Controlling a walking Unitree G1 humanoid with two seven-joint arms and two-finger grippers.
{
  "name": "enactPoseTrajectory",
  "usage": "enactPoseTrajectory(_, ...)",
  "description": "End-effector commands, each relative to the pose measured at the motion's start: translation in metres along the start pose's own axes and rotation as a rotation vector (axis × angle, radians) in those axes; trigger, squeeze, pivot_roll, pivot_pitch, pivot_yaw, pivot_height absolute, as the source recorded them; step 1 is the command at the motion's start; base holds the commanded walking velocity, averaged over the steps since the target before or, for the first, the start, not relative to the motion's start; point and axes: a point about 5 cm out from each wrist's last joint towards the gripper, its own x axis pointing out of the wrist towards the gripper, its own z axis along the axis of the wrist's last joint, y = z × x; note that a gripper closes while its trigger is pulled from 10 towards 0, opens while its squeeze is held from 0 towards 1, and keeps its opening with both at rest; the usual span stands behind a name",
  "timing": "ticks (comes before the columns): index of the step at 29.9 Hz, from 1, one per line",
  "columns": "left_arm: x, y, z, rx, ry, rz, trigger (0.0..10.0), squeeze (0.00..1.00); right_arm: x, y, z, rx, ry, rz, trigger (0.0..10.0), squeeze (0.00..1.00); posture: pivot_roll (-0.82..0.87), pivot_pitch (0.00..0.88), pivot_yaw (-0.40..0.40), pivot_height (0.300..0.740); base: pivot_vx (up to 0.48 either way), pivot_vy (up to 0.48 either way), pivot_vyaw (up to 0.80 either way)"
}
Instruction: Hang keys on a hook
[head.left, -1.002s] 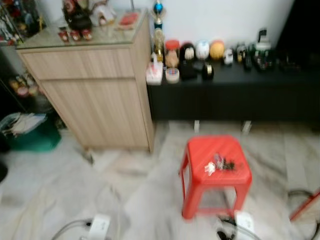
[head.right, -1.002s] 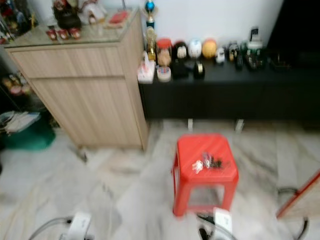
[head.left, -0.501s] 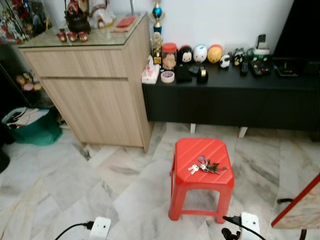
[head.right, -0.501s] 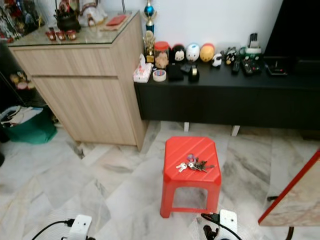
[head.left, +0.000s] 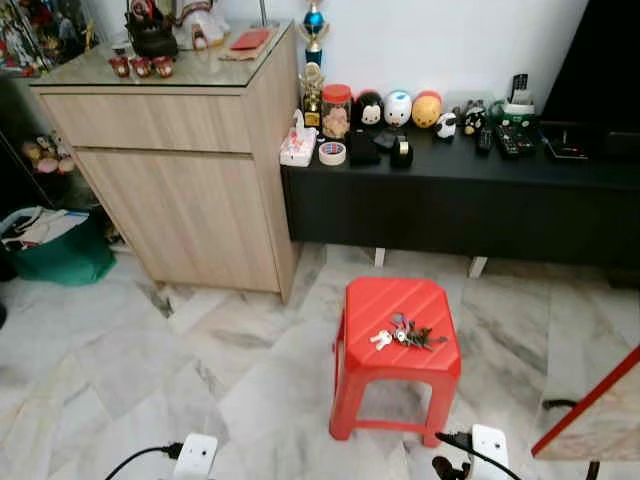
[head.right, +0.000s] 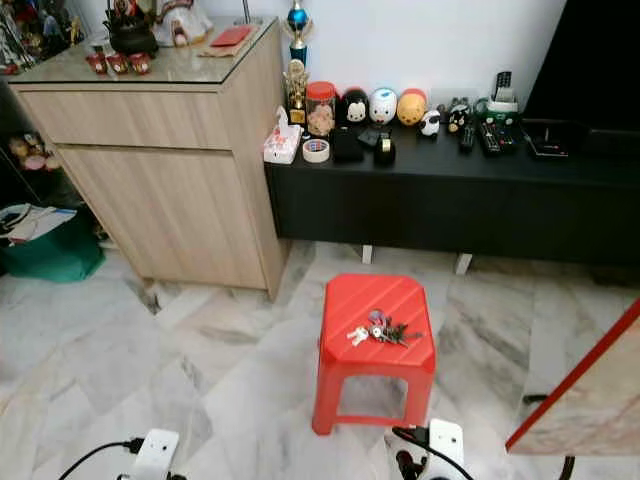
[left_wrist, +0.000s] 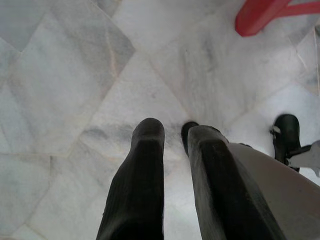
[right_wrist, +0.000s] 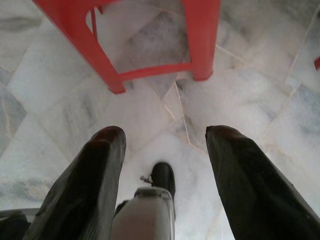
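Note:
A bunch of keys (head.left: 403, 335) lies on top of a red plastic stool (head.left: 395, 300) on the marble floor, a little right of centre ahead of me. In the left wrist view my left gripper (left_wrist: 174, 132) hangs over bare floor, its two black fingers almost together with nothing between them; a leg of the stool (left_wrist: 260, 15) shows at the far edge. In the right wrist view my right gripper (right_wrist: 165, 132) hangs open and holds nothing, just in front of the stool's legs (right_wrist: 202, 45).
A light wood cabinet (head.left: 180, 170) stands at the left, and a low black bench (head.left: 450, 200) with ornaments runs along the wall. A green bag (head.left: 55, 255) sits far left. The white boxes with cables are parts of my own grippers. A red-edged board (head.left: 590, 415) leans at the right.
The camera has steadied and moved, so the blurred picture is now sharp and the stool sits slightly further left. The keys still lie on the stool.

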Motion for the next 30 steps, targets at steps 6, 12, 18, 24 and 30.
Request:
enactPoseTrajectory(6,-0.0003,0.0018,-0.0008,-0.004,0.005,0.001,10.0,0.0,0.0011,0.0032,0.0028,0.003,-0.002,0.013,10.0,0.0,-0.04,0.0,0.021,0.73,0.303,0.0,0.0)
enactPoseTrajectory(12,-0.0003,0.002,-0.0007,-0.006,0.005,0.001,10.0,0.0,0.0011,0.0034,0.0028,0.001,-0.001,0.015,10.0,0.0,-0.03,0.0,0.019,0.73,0.321,0.0,0.0)
enactPoseTrajectory(18,-0.0003,0.0019,-0.0008,-0.004,0.006,-0.001,10.0,0.0,0.0012,0.0037,0.0029,0.002,-0.001,0.015,10.0,0.0,-0.04,0.0,0.021,0.73,0.322,0.0,0.0)
enactPoseTrajectory(24,0.0,0.0009,-0.0002,-0.003,0.006,-0.003,10.0,0.0,0.0012,0.0035,0.0029,0.001,-0.001,0.015,10.0,0.0,-0.04,0.0,0.02,0.73,0.326,0.0,0.0)
enactPoseTrajectory(30,0.0003,-0.0001,0.0009,0.002,0.005,-0.003,10.0,0.0,0.0011,0.0033,0.0031,-0.006,-0.004,0.018,10.0,0.0,-0.04,0.0,0.018,0.73,0.32,0.0,0.0)
